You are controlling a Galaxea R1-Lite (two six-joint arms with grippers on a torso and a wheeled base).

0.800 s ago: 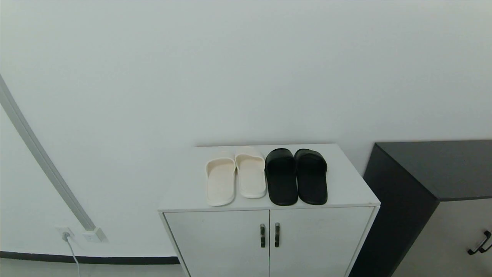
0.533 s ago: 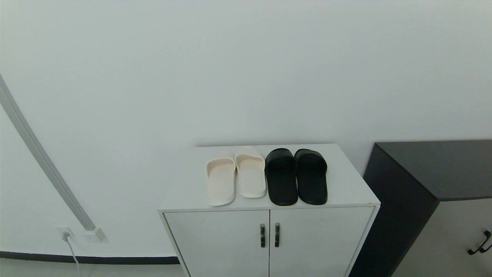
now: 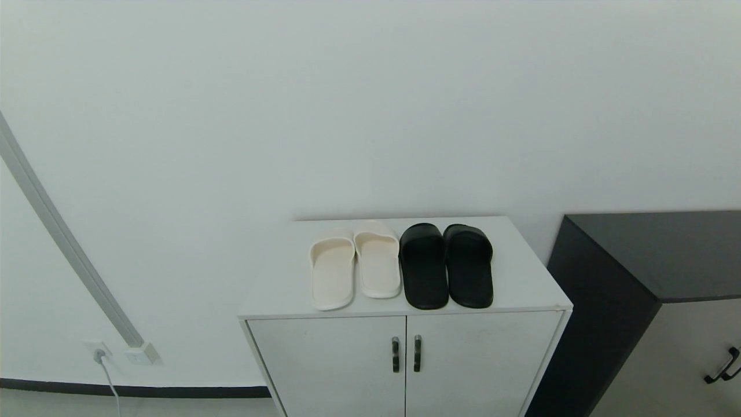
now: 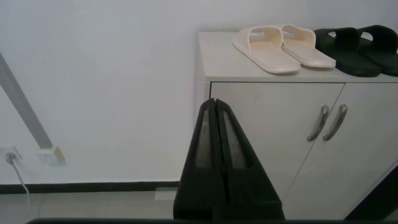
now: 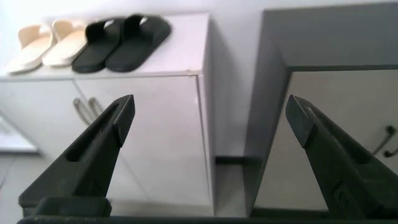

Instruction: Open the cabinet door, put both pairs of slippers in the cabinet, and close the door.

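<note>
A white cabinet (image 3: 324,362) stands against the wall with both doors closed; two dark handles (image 3: 406,353) meet at the middle. On its top lie a cream pair of slippers (image 3: 354,268) on the left and a black pair of slippers (image 3: 447,265) on the right, side by side. In the left wrist view my left gripper (image 4: 215,102) is shut, fingers pressed together, in front of the cabinet (image 4: 261,124) and well short of it. In the right wrist view my right gripper (image 5: 211,115) is wide open, holding nothing, facing the cabinet's right side (image 5: 205,124).
A taller black-topped cabinet (image 3: 648,260) stands close on the right of the white one, with a narrow gap between them. A wall socket with a cable (image 3: 99,354) and a grey conduit (image 3: 58,231) are on the wall at left.
</note>
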